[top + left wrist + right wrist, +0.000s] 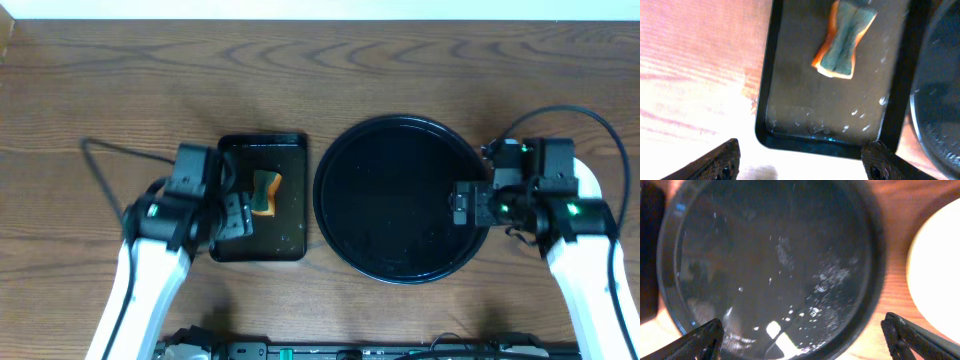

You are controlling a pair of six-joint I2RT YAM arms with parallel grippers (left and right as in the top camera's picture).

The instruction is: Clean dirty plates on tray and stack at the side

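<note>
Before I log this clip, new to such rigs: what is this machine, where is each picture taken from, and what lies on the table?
Two white-and-black robot arms stand at a brown wooden table. The wide picture looks down from above; the other two come from cameras on each wrist, with the dark jaws at the bottom corners. The left arm is at a small rectangular black tray holding an orange-and-green sponge. The right arm is at the large round glossy black tray, which is bare. Both jaws are open, holding nothing.
</note>
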